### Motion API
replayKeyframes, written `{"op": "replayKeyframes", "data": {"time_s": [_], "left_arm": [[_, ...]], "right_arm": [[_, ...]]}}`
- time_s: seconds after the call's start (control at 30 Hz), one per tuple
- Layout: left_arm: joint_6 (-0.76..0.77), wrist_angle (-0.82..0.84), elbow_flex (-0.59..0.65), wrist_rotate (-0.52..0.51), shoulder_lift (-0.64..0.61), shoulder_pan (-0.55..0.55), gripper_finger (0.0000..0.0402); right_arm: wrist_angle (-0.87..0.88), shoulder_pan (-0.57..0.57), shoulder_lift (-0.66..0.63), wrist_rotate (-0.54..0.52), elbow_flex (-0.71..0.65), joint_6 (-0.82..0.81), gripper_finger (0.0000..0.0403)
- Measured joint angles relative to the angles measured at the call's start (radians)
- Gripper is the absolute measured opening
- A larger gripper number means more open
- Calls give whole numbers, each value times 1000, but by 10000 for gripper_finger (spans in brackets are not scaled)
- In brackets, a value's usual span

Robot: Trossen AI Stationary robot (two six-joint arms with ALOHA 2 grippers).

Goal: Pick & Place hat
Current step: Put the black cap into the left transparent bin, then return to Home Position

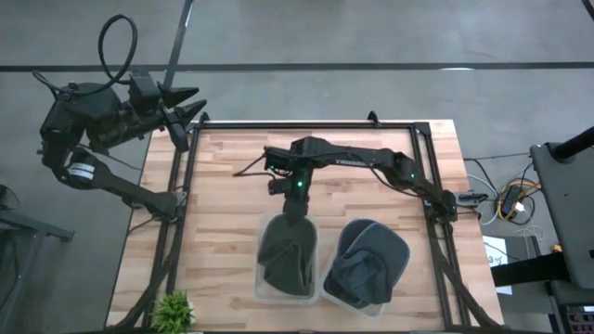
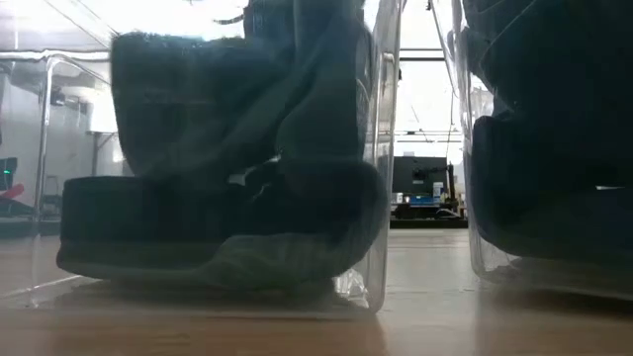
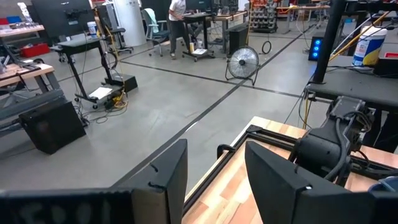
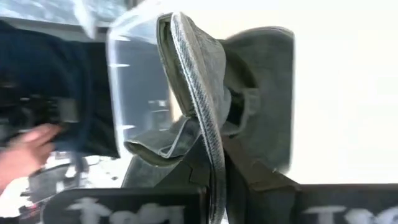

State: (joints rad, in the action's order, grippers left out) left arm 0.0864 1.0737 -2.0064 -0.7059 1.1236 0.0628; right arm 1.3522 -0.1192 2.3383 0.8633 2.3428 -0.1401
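Your right gripper (image 1: 295,211) reaches to the table's middle, its fingers pinching the brim of a dark grey fabric hat (image 1: 286,258). You can see the pinch in the right wrist view, where the hat's stitched edge (image 4: 202,106) runs between the fingers. The hat sits in the left of two clear plastic bins (image 1: 264,284) near the wooden table's (image 1: 223,186) front edge. The right bin (image 1: 330,293) holds another dark hat (image 1: 368,262). Your left gripper (image 1: 190,109) waits off the back left corner, fingers spread.

I see the right gripper (image 1: 295,210) reaching across the table centre, fingers (image 4: 186,168) pinched on the hat (image 4: 205,112); the left gripper (image 1: 190,116) waits folded off the table's corner, fingers (image 3: 168,174) parted.
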Motion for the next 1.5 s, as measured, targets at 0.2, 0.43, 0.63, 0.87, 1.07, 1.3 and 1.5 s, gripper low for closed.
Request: {"op": "replayKeyframes", "data": {"time_s": [0.2,0.43,0.63,0.87,1.07,1.3,1.5], "left_arm": [[0,2,0,0,0,0,154],[0,3,0,1,0,0,154],[14,4,1,17,7,0,154],[28,6,26,31,10,0,154],[66,22,72,32,9,0,154],[117,22,134,35,10,0,154],[127,243,201,40,2,0,154]], "right_arm": [[3,0,21,-68,0,21,21],[2,16,17,-75,0,22,117],[3,24,3,-59,9,32,204],[-31,21,-94,-53,13,-31,244],[-26,23,-200,-121,13,-24,253],[-29,25,-343,-551,12,4,235],[49,31,-469,-860,6,-80,221]]}}
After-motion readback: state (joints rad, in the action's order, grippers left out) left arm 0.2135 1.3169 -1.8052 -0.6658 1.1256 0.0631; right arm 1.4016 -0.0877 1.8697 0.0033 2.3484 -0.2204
